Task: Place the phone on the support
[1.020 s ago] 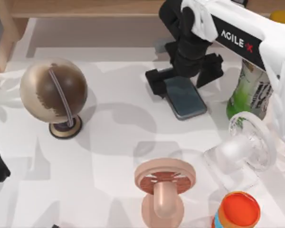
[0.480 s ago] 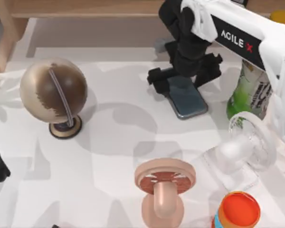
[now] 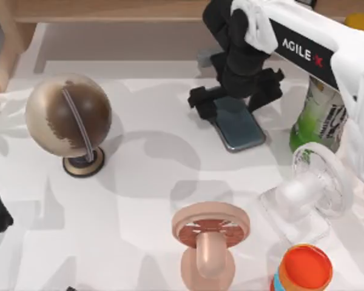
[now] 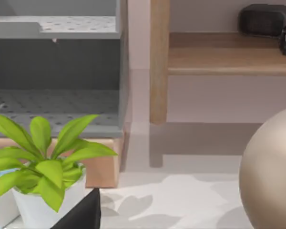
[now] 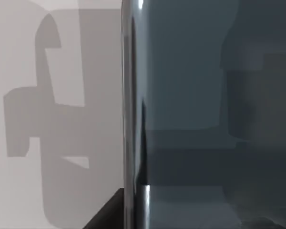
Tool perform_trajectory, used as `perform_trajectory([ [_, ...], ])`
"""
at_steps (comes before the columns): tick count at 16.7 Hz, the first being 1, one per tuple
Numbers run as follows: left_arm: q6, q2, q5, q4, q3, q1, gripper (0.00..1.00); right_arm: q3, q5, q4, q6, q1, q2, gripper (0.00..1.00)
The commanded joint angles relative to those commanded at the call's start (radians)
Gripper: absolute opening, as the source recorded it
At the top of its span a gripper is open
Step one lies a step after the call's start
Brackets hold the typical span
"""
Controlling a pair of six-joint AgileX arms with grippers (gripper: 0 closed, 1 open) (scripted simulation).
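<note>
Right gripper: low over the far end of the phone, fingers spread to either side of it; whether they press its edges cannot be told.
Phone: flat on the table, right of centre toward the back; its glossy screen and edge loom close in the right wrist view.
Left arm: parked at the table's left edge.
Globe: left side, well apart from the phone.
Bottle: green, just right of the phone.
Pink stand: front centre.
</note>
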Motion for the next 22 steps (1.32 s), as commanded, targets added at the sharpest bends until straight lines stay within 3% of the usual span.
perform_trajectory([
  [22,0.000,0.000,0.000,0.000,0.000,0.000,1.00,0.041,0.030,-0.060,0.008,0.040,-0.119,0.00],
])
